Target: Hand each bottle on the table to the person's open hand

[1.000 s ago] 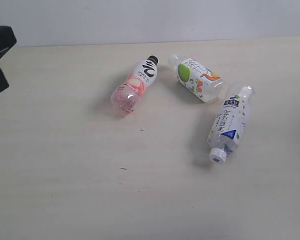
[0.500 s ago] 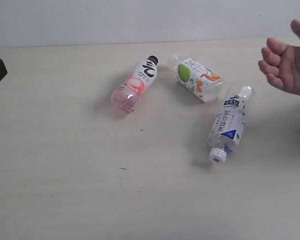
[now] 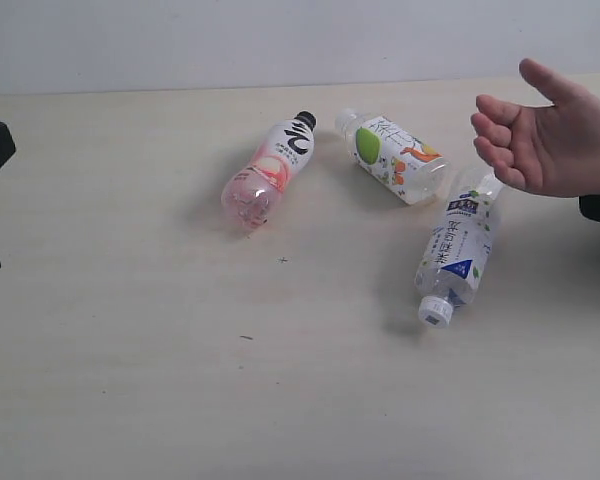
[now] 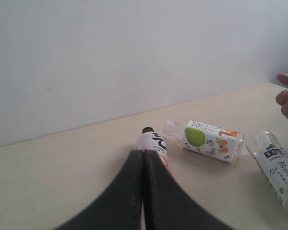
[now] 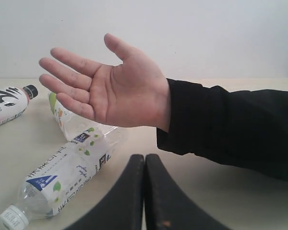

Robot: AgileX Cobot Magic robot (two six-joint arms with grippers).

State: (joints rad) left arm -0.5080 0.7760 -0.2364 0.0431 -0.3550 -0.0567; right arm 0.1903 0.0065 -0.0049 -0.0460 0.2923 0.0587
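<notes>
On the table [image 3: 130, 380], my targets lie flat, apt to roll.
Outside camera: the blue-white bottle [image 3: 457, 248] runs near-to-far, cap nearest, base beneath the person's hand [image 3: 545, 135]. Left wrist: my left gripper [image 4: 143, 153], pressed closed and empty, faces the pink bottle [image 4: 152, 142] cap-on. Right wrist: my right gripper [image 5: 144, 156], likewise closed, is near that open hand; reaching carelessly could bump fingers.

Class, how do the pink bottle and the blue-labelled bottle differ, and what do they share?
The pink bottle has a black cap, the blue-labelled bottle a white one. The pink bottle looks pink inside, the blue-labelled bottle clear. The pink bottle's cap points away from the exterior camera, the blue-labelled bottle's toward it. Both lie on their sides on the table.
</notes>
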